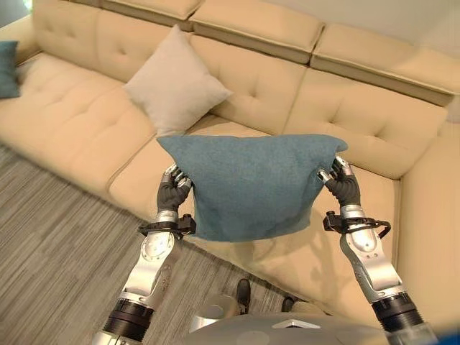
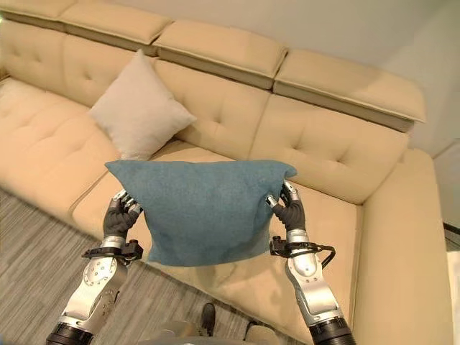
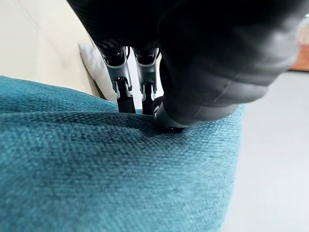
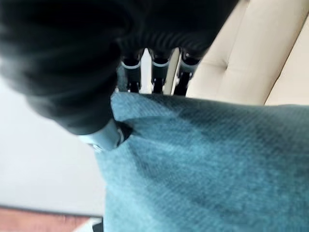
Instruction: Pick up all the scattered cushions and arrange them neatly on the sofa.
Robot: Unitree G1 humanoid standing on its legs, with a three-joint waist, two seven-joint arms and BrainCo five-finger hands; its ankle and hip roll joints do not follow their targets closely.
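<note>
Item 1, teal cushion [image 1: 255,187]: you have it lifted off the sofa, held in the air above the seat, broad face toward the head camera, top edge roughly level. It overlaps the seat below it and touches nothing but your two hands.

Item 2, left hand [image 1: 172,190]: you grip the teal cushion at its left edge, below the upper left corner. In the left wrist view the fingers [image 3: 124,87] reach over the fabric while the thumb [image 3: 169,118] presses into it from the near side, so the cloth is pinched between them.

Item 3, right hand [image 1: 341,181]: you grip the same cushion at its right edge, just under the upper right corner. In the right wrist view the fingers [image 4: 157,72] curl behind the cushion's edge and the thumb [image 4: 104,135] bears on the front face, puckering the fabric there.

Item 4, beige cushion [image 1: 176,86]: you will find it standing on one corner on the sofa seat, leaning against the backrest left of the middle, behind and to the left of the held cushion, apart from it.

Item 5, second teal cushion [image 1: 7,68]: it sits at the sofa's far left end, against the armrest, partly cut off by the frame edge.

Item 6, sofa [image 1: 359,115]: cream, tufted, straight, on a grey striped floor [image 1: 50,251].
</note>
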